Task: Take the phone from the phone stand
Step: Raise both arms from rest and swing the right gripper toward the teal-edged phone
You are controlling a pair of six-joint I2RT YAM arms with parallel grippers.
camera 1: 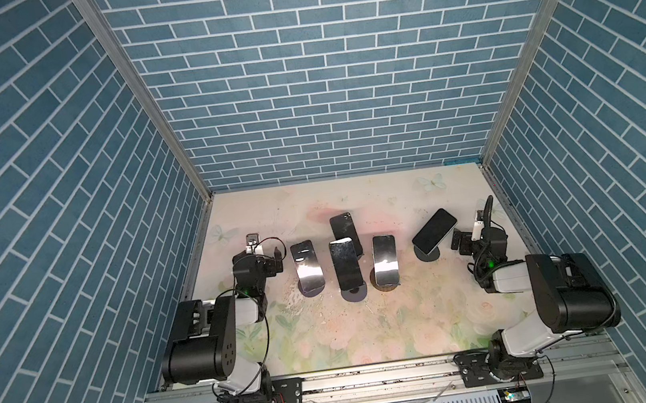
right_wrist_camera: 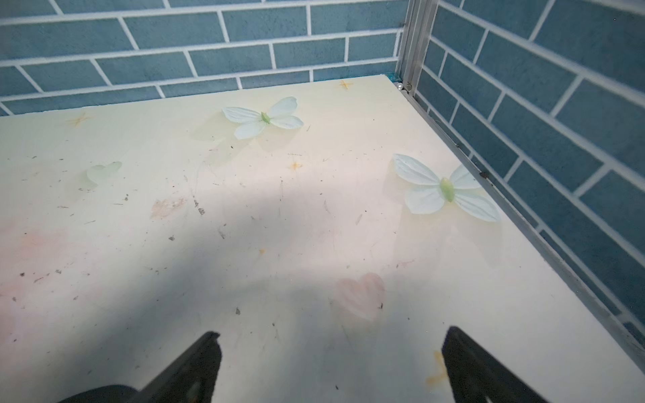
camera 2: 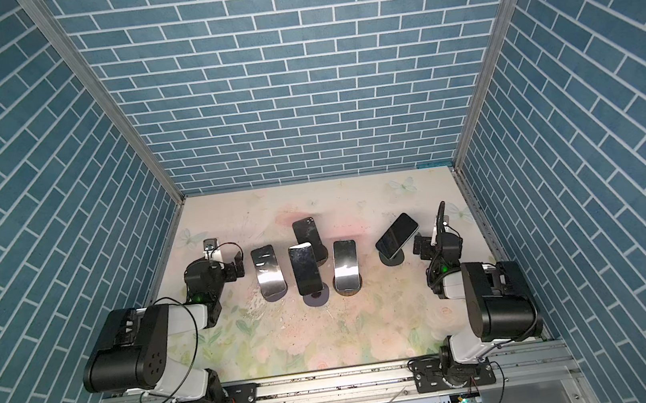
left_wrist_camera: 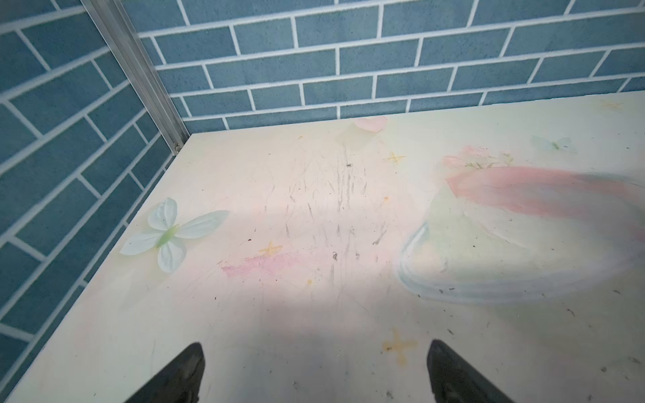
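Floral tabletop (camera 1: 370,330), phones (camera 1: 385,261) on stands (camera 1: 427,257), untouched

Robot test cell, blue brick-print panels (camera 1: 319,85) on aluminium frame (camera 1: 140,95), floral tabletop (camera 1: 350,333), rail-mounted arms

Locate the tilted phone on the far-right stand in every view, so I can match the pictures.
In a top view: the tilted phone is right of centre, in the lower half.
In a top view: the tilted phone is again right of centre, in the lower half.
Left wrist: not in it.
Right wrist: not in it.
Shared landmark: the back brick wall.
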